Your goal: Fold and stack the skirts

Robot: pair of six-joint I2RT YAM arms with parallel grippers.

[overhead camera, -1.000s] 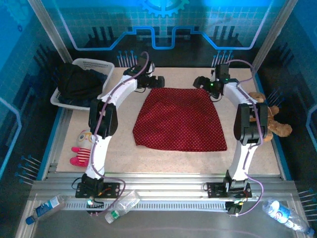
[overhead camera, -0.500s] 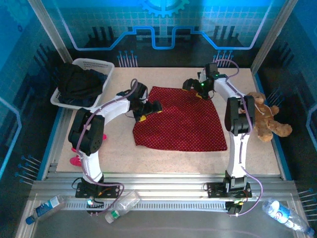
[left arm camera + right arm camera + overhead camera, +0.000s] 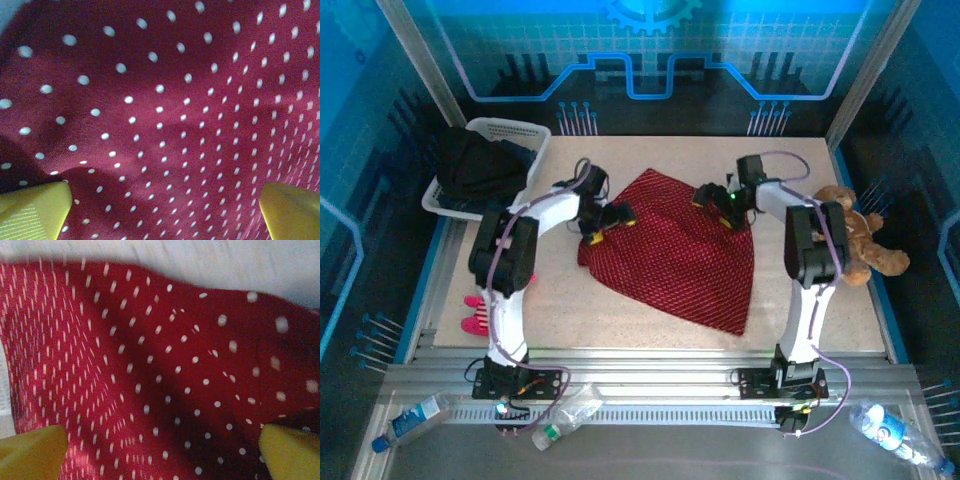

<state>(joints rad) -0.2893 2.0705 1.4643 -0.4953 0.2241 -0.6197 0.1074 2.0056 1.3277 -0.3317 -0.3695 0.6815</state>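
Nearest us, at the left edge of the table [image 3: 570,320], the pink-and-white plush toy [image 3: 477,318] lies partly behind our left arm. It is no part of the job and sits well apart from the cloth.

In the middle, the red skirt [image 3: 680,255] with white dots lies on the table. It narrows to a point toward the near right and is broader at its far side, and as far as we can judge it is not yet folded. We hold both grippers over the cloth because, we judge, a fold begins there.

Our left gripper [image 3: 609,228] sits over the skirt's left side. From its wrist camera the yellow fingertips [image 3: 32,212] stand wide apart, with dotted cloth spread between and under them, gripping nothing. Our right gripper [image 3: 712,205] is at the far-right corner, its yellow pads [image 3: 290,452] equally wide over rumpled cloth. We cannot tell whether either touches the fabric.

To the right, the brown teddy bear [image 3: 865,240] rests off the work area. Farthest away, at the far left, the white basket [image 3: 515,130] holds dark skirts [image 3: 475,170] awaiting their turn.
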